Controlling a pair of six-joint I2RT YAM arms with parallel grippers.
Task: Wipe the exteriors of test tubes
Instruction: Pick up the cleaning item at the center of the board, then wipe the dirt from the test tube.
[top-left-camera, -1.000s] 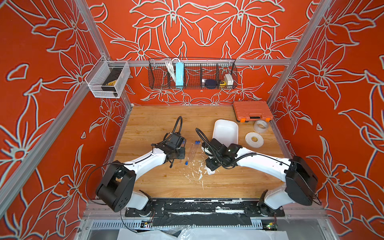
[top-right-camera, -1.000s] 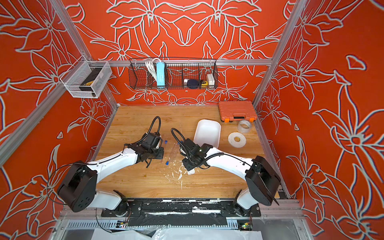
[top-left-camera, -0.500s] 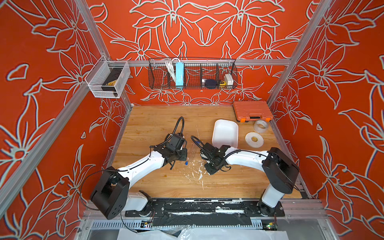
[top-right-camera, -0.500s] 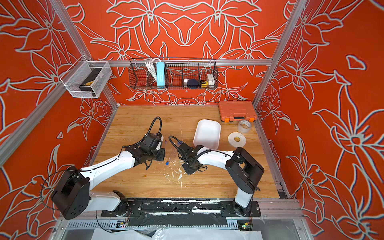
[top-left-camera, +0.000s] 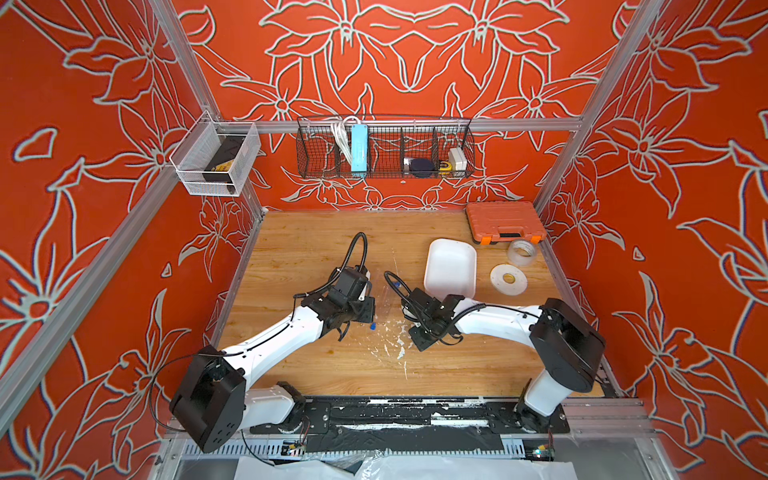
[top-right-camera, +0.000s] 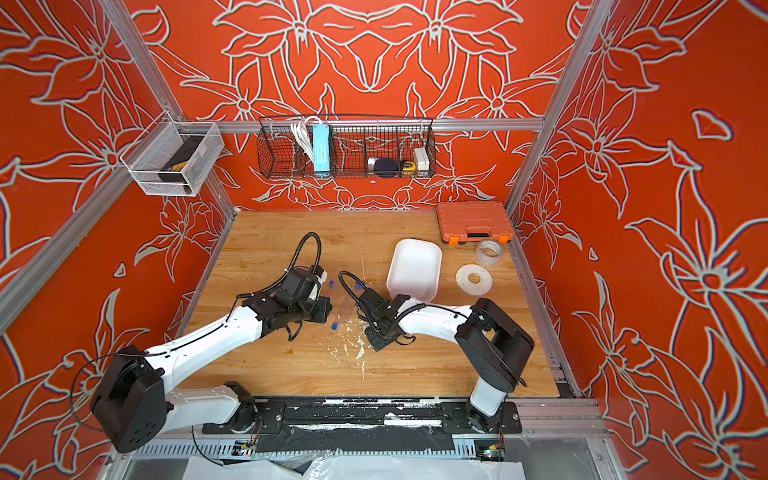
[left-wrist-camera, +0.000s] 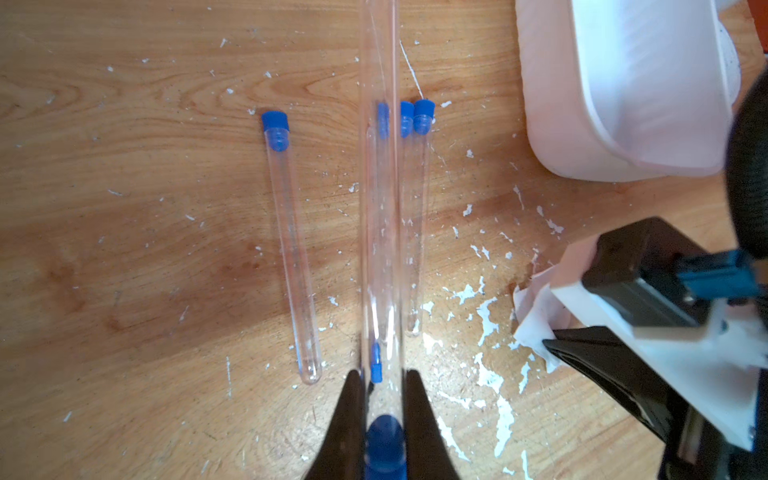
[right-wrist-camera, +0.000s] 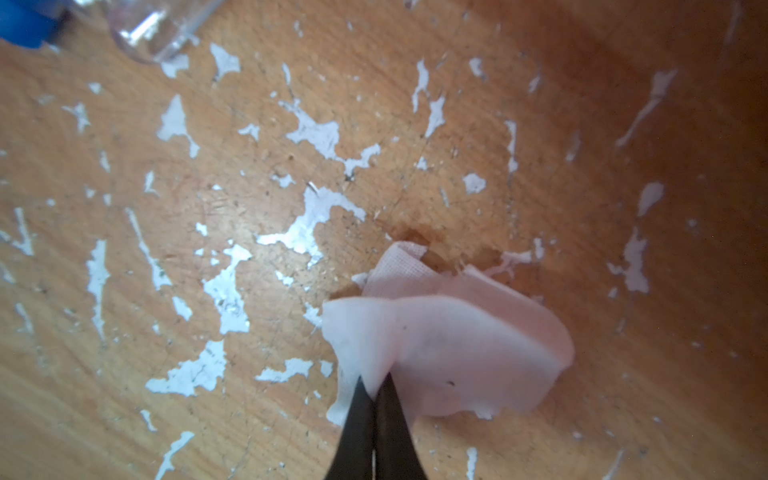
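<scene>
- The left gripper clamps narrow on a clear plastic test tube with blue cap, at its capped end.
- The right gripper pinches a crumpled white tissue down at the scuffed wooden table.
- More blue-capped clear tubes lie flat on the table beneath and beside the held one, near a white plastic tray.

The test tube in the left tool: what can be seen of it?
The test tube is slim, clear, plastic-looking, with a blue cap at the gripped end. The left tool is shut on it by the cap. It points straight out, past the picture's edge, above other tubes lying on the wooden table.
</scene>
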